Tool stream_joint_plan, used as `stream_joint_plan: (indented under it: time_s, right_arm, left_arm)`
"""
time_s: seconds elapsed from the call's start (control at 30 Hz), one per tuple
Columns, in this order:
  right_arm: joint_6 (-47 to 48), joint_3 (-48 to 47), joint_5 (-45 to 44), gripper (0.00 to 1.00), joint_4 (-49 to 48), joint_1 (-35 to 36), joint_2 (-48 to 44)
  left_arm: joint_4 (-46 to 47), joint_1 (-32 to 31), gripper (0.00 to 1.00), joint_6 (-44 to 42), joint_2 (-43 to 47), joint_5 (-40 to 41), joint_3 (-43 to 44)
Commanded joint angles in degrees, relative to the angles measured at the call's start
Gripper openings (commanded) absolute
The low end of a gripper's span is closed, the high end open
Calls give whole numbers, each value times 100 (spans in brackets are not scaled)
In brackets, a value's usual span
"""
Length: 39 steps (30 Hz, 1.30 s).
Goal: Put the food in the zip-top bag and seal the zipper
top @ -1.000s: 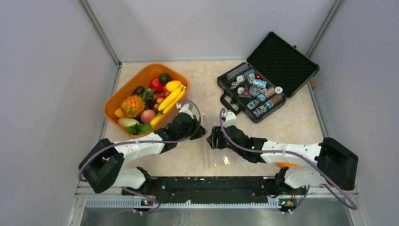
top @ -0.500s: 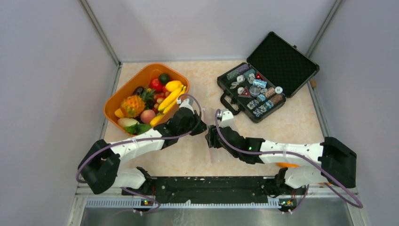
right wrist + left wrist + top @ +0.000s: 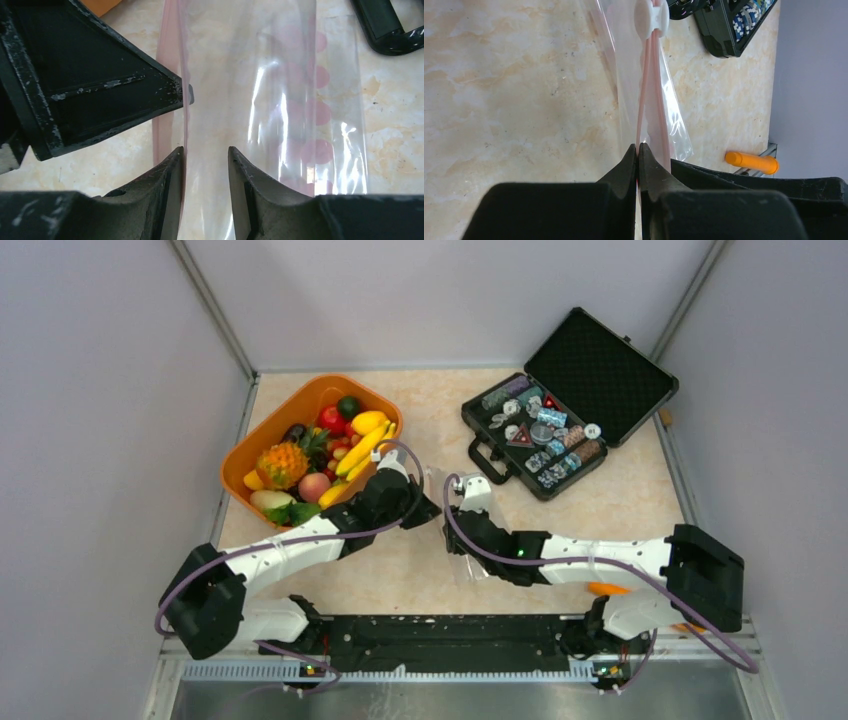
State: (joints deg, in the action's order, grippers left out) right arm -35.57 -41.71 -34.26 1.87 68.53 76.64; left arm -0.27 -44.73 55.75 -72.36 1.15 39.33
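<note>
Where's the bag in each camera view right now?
Top: bag, faint, mid-table, right of the orange basket.
Left wrist: bag centre top, its pink zipper running up from the jaws.
Right wrist: bag fills the middle, clear with pink dots.
Shared landmark: black case, top right in all three.

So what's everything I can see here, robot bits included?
basket: one, orange, far left of the table
toy food: a pile, mixed colours, in the basket
case: one, black, lid open, far right
chips: many, mixed colours, in the case
zip-top bag: one, clear, between the tools
zipper: one, pink, along the bag's edge
slider: one, white, on the zipper
stick: one, orange, by the right arm's base
table: one, beige marbled
left tool: one, black, shut on the zipper
right tool: one, black, open, astride the bag
</note>
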Motion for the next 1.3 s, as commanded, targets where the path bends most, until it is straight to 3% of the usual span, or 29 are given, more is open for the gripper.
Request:
stream_joint_plan:
  time_s: [0.0,0.27,0.53,0.63,0.97,1.13,1.17,1.27]
  right_arm:
    - [98,-282,-407,36,-52,186,105]
    - [301,-669,-1124,31,98,407,610]
    - [187,-671,-1349,13,70,362,725]
    - [143,-568,-1279,0,45,347,560]
    - [466,-478,-1325,0,69,174,-348]
    - [863,-713,-1420,0,307,161,-376]
    - [862,-743,-1511,0,385,163,-325]
    - [760,-800,-1423,0,494,163,-177]
  left_arm:
    - [54,-23,0,112,187,58,130]
    - [53,-18,0,214,235,-76,152]
    - [-289,-21,0,177,661,157,7]
    - [-492,-23,0,59,739,338,-11]
    - [-1048,-19,0,-250,744,737,-63]
    - [-1152,-18,0,-448,726,776,111]
    - [-1079,-21,2,-492,728,709,138]
    - [-659,-20,26,-575,740,302,129]
